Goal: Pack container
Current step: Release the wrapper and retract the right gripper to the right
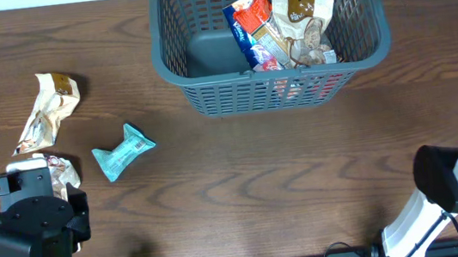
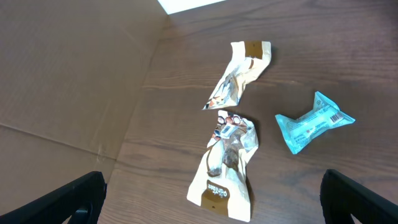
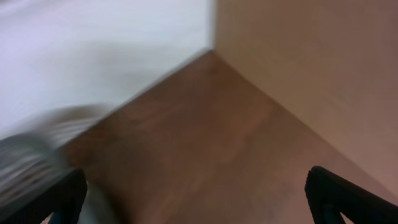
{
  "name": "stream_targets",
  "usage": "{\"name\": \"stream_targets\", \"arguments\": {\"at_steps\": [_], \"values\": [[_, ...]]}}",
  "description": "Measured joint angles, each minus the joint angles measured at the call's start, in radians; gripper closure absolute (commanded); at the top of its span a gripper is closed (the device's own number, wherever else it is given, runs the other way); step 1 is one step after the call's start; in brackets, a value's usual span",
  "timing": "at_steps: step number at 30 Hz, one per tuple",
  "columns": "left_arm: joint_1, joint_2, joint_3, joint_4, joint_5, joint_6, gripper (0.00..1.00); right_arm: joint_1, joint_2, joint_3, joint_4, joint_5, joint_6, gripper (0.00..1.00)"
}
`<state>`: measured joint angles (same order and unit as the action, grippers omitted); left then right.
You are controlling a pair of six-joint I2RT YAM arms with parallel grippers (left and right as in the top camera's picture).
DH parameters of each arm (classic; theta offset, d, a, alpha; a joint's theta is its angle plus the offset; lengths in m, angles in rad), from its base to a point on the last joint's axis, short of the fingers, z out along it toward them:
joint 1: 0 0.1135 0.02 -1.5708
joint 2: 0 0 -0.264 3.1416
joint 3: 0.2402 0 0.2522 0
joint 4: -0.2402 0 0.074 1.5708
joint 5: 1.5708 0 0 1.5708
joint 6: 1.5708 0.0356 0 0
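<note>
The container (image 1: 208, 92), a dark grey-green lattice basket, stands at the back centre of the table and holds several snack packets (image 1: 282, 27). Three packets lie loose at the left: a crumpled cream and brown one (image 1: 47, 110), a second cream one (image 1: 63, 172) partly under my left arm (image 1: 33, 233), and a teal one (image 1: 123, 151). My left gripper (image 2: 211, 205) is open and hovers above the near end of the second cream packet (image 2: 227, 162), without touching it. My right gripper (image 3: 199, 199) is open with only bare table between its fingers. The right wrist view is blurred.
My right arm (image 1: 451, 181) sits at the front right corner. Brown wooden table (image 1: 286, 174) stretches between both arms and the basket. In the left wrist view, the upper cream packet (image 2: 239, 74) and teal packet (image 2: 313, 121) lie beyond the fingers (image 2: 68, 199).
</note>
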<state>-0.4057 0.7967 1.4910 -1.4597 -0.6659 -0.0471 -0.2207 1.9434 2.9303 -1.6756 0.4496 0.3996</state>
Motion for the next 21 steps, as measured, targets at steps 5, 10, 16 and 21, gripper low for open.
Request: {"name": "stream_targets", "arguments": {"at_steps": [5,10,16,21], "values": [[0.000,0.000,0.000,0.000,0.000,0.000,0.01,-0.138,0.000,-0.030,-0.017,0.021,0.076,0.01],[0.000,0.000,0.000,0.000,0.000,0.000,0.01,-0.233,-0.001,-0.142,-0.018,0.019,0.110,0.01],[0.000,0.000,0.000,0.000,0.000,0.000,0.01,-0.297,-0.001,-0.330,-0.018,-0.008,0.124,0.01],[0.000,0.000,0.000,0.000,0.000,0.000,0.01,-0.303,-0.001,-0.470,0.003,-0.027,0.127,0.01]]}}
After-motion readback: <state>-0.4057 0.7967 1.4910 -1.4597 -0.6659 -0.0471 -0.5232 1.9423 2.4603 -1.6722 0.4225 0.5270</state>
